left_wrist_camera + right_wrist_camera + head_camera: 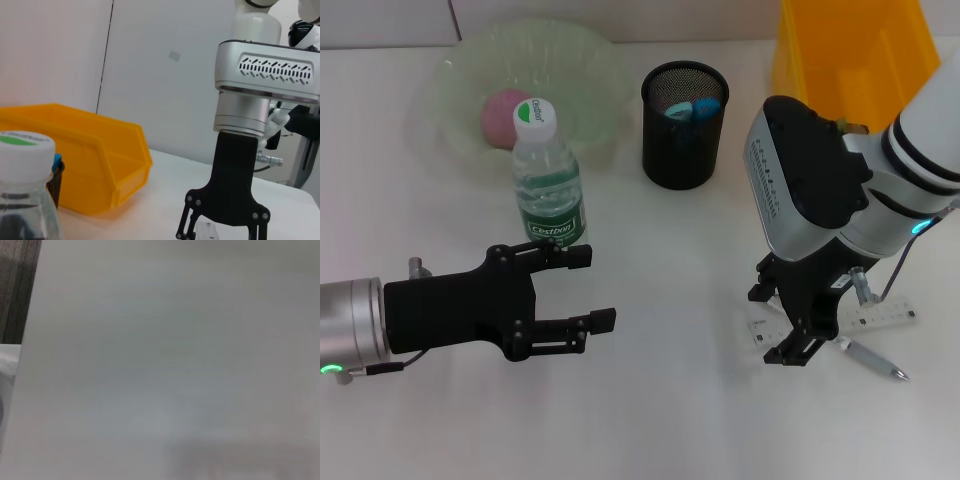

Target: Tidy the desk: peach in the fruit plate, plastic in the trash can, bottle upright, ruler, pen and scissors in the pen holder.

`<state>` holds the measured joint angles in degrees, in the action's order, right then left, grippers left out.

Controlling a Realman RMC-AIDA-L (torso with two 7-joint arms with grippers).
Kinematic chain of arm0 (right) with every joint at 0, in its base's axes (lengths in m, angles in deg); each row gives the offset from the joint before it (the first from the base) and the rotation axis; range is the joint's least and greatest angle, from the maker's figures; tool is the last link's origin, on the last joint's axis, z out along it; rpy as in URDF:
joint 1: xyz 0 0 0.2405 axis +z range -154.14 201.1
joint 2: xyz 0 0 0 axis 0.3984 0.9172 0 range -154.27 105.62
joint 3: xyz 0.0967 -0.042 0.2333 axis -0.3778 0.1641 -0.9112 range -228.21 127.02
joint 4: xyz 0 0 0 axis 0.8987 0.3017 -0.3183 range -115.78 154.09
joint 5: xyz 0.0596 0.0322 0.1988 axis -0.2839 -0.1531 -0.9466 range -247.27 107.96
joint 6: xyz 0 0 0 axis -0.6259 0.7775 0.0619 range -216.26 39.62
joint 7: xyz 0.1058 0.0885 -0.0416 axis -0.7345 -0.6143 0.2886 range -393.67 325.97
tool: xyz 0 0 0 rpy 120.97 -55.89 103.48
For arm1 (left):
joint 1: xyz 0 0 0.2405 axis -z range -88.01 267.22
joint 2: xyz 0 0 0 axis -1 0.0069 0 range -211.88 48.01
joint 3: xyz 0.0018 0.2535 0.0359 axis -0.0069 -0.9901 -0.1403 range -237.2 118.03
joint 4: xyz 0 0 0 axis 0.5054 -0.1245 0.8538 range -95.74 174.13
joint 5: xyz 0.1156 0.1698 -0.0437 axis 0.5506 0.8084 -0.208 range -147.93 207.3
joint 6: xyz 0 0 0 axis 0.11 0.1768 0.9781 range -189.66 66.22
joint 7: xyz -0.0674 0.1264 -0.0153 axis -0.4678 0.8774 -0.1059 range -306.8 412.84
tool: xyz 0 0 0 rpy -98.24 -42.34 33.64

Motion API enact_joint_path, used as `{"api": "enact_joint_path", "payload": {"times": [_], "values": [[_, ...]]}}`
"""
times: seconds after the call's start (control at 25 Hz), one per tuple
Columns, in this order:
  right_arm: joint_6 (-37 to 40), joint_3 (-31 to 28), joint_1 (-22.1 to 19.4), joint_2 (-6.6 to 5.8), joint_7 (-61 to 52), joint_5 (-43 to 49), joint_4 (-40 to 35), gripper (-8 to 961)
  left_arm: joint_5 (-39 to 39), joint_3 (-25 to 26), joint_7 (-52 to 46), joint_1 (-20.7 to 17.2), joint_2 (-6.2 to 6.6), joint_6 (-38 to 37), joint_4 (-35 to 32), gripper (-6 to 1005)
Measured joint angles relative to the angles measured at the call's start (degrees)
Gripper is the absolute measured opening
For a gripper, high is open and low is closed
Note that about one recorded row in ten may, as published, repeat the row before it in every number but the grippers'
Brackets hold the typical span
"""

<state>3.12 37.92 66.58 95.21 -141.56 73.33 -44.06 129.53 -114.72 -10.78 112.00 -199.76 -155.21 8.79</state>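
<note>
The left claw (592,288) reaches in over the near left part of the white desk (660,420), its two black fingers spread wide with nothing between them. Its upper finger lies just beside the base of the bottle (546,180) in the head view; whether they touch cannot be told.

The bottle stands upright with its white and green cap on, directly in front of the fruit plate (455,70). The plate is a pale green translucent bowl at the far left of the desk. The pink peach (498,118) lies inside it, partly hidden behind the bottle cap.

The pen holder (683,125) is a black mesh cup standing just beside the plate, toward the robot's right. Blue handles (692,108) show above its rim; what they belong to cannot be told.

The right claw (807,330) points down at the near right part of the desk, directly over the clear ruler (885,316). It stands mostly open. The ruler lies flat on the desk, and the pen (875,362) lies crosswise with it, one end sticking out on each side.

An orange bin (850,50) stands at the far right, behind the right arm.
</note>
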Motion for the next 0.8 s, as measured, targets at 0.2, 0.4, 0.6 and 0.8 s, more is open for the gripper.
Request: {"api": "enact_joint_path", "payload": {"times": [0.2, 0.4, 0.6, 0.8], "values": [[-2.12, 1.93, -0.13, -0.01, 0.17, 0.02, 0.93, 737, 0.0, 0.04, -0.01, 0.02, -0.02, 0.24, 0.02, 812], [-3.86, 3.86, -0.21, 0.0, 0.22, 0.02, 1.94, 712, 0.0, 0.2, -0.01, -0.05, -0.03, 0.39, 0.12, 812], [-3.95, 4.18, -0.24, 0.0, 0.24, -0.14, 1.84, 653, 0.0, 0.27, 0.05, -0.2, -0.03, 0.41, 0.11, 813], [-3.23, 3.76, -1.1, 0.0, 0.26, -0.45, 0.06, 456, 0.0, 0.15, 0.27, -0.15, -0.03, 0.7, 0.32, 813]]}}
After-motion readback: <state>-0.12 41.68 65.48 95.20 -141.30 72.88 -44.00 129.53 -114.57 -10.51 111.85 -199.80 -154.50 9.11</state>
